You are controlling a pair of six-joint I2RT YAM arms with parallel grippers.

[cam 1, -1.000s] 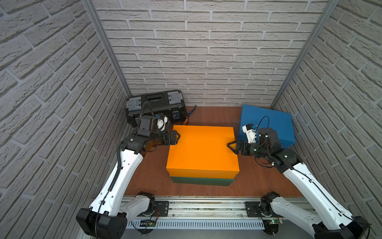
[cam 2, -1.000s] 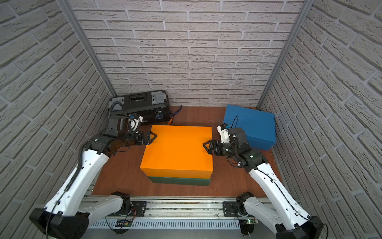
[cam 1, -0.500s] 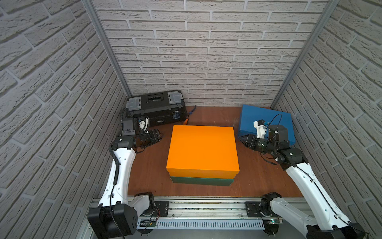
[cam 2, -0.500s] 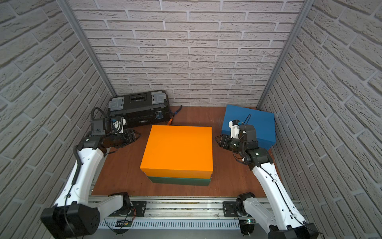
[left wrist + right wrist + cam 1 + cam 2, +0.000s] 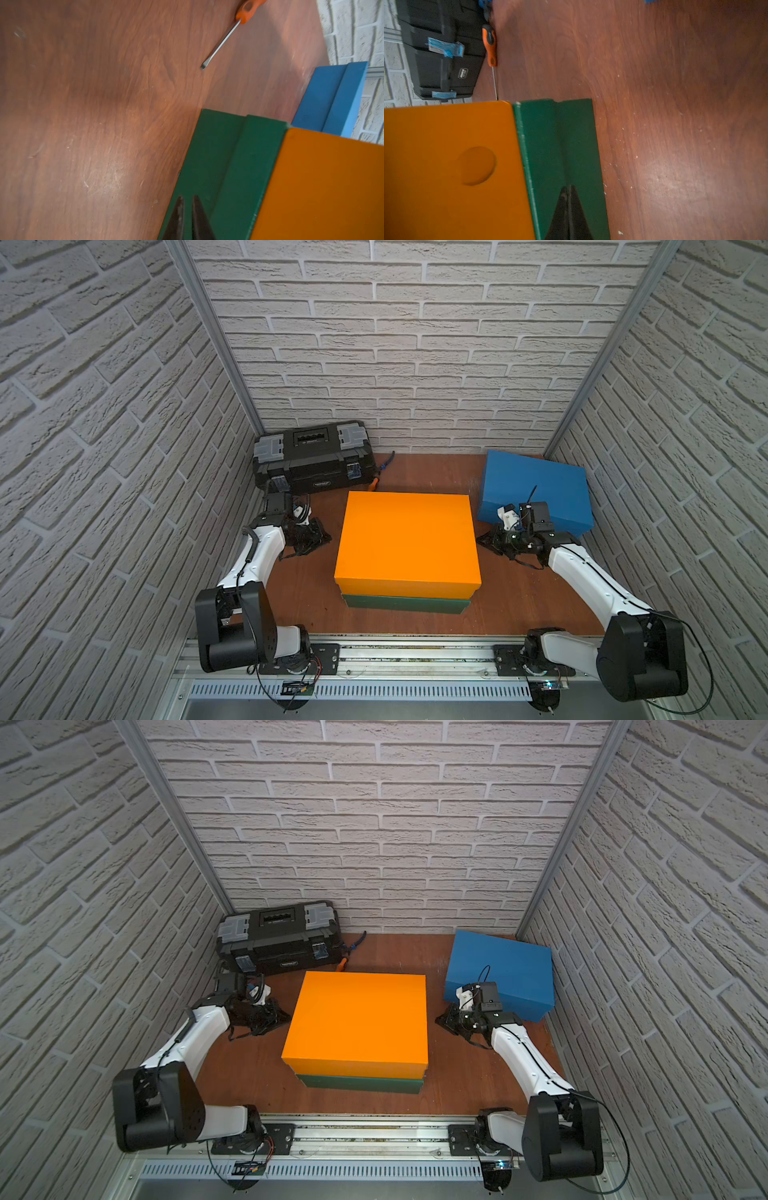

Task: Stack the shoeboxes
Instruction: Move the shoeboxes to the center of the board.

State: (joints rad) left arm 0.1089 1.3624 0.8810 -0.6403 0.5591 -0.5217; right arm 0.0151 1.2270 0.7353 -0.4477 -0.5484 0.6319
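Looking down on the wooden table (image 5: 299, 597): the orange shoebox (image 5: 407, 539) sits on the dark green shoebox (image 5: 407, 603) at mid-table. Both lie flat, edges about square to the table. Long axes seem to run left-right in both top views, though I'm not certain. The orange lid hides nearly all the green one; only a green strip shows along the near side.

The blue shoebox (image 5: 540, 485) stands alone at far right, near the wall corner and apart from the stack. It is flat, its long axis roughly left-right and skewed, the right end nearer.

The left gripper (image 5: 187, 197) is low, just left of the stack, pointing at the green box's side. Its fingers are drawn almost together with a thin slit between, gripping nothing. The right gripper (image 5: 569, 187) is low, just right of the stack, pointing at it, fingers pressed together and empty. I can't tell whether either tip touches cardboard.

A black toolbox (image 5: 311, 456) is far left against the wall. An orange-handled screwdriver (image 5: 492, 49) lies between it and the stack.
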